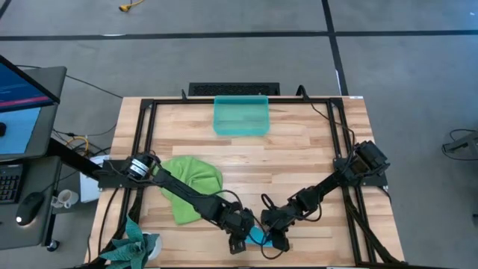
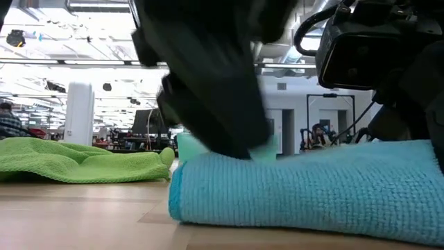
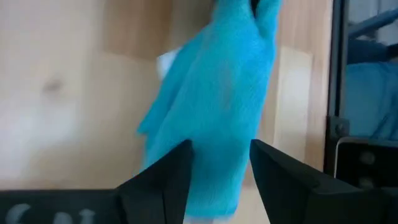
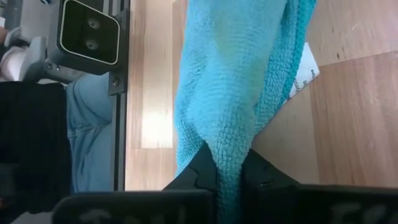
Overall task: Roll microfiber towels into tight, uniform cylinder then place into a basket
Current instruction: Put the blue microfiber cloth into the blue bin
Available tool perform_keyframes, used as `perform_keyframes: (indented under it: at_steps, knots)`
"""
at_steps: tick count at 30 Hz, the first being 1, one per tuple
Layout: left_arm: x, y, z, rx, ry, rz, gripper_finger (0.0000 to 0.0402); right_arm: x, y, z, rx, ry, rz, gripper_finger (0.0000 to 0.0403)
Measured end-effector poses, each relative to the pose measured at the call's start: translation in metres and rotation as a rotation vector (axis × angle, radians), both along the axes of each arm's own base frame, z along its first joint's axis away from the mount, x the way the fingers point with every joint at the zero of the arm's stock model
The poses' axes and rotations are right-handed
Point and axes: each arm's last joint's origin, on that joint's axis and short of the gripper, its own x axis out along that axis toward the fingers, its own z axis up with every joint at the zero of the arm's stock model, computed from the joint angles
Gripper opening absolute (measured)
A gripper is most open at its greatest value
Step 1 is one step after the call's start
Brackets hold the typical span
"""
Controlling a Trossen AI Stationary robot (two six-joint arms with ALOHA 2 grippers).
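softly, the right gripper is pinching the limp blue towel; the left gripper is straddling it, unclenched.

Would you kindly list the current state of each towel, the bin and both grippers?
Sky-blue microfiber towel: loosely folded, lying on the table's near edge.
Lime-green microfiber towel: unrolled, crumpled.
Translucent teal plastic basket: upright, holding no towel.
Left gripper: open, fingers astride the blue towel.
Right gripper: shut on the blue towel.
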Motion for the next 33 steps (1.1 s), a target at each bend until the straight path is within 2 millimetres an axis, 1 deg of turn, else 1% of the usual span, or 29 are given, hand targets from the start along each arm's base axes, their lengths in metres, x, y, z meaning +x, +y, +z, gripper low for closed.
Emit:
perform_keyframes:
  at_steps: [4,6,10,12,15,20,23,26,28,30,31,33]
  knots:
    - [-0.011,0.007,0.040,0.062,-0.060,0.017,0.0160,0.000,0.000,0.000,-0.002,-0.001,-0.001,0.0040]
    - [-0.020,0.010,0.055,0.118,-0.067,0.045,0.0160,0.000,0.000,0.000,-0.002,-0.002,-0.002,0.0039]
    - [-0.036,0.010,0.070,0.175,-0.048,0.075,0.0160,0.000,0.000,0.000,-0.008,-0.009,0.008,0.0038]
    - [-0.038,0.006,0.074,0.179,-0.068,0.072,0.0160,0.000,0.000,0.000,-0.009,-0.013,0.010,0.0039]
    - [-0.036,-0.003,0.068,0.168,-0.087,0.060,0.0160,0.000,0.000,0.000,-0.011,-0.020,0.015,0.0039]
    - [-0.021,-0.014,0.042,0.112,-0.109,0.034,0.0160,0.000,0.000,0.000,-0.014,-0.022,0.012,0.0039]
    - [-0.015,-0.014,0.024,0.087,-0.062,0.008,0.0160,0.000,0.000,0.000,-0.013,-0.023,0.012,0.0039]
    - [-0.011,-0.011,0.014,0.087,-0.040,0.015,0.0160,0.000,0.000,0.000,-0.013,-0.024,0.012,0.0039]
    - [-0.009,-0.008,0.014,0.093,-0.046,0.026,0.0160,0.000,0.000,0.000,-0.012,-0.024,0.012,0.0039]
    - [-0.010,-0.005,0.020,0.105,-0.051,0.025,0.0160,0.000,0.000,0.000,-0.012,-0.024,0.012,0.0039]
    - [-0.013,-0.003,0.025,0.121,-0.045,0.013,0.0160,0.000,0.000,0.000,-0.012,-0.025,0.012,0.0039]
    - [-0.021,0.001,0.042,0.148,-0.054,0.009,0.0160,0.000,0.000,0.000,-0.012,-0.024,0.012,0.0039]
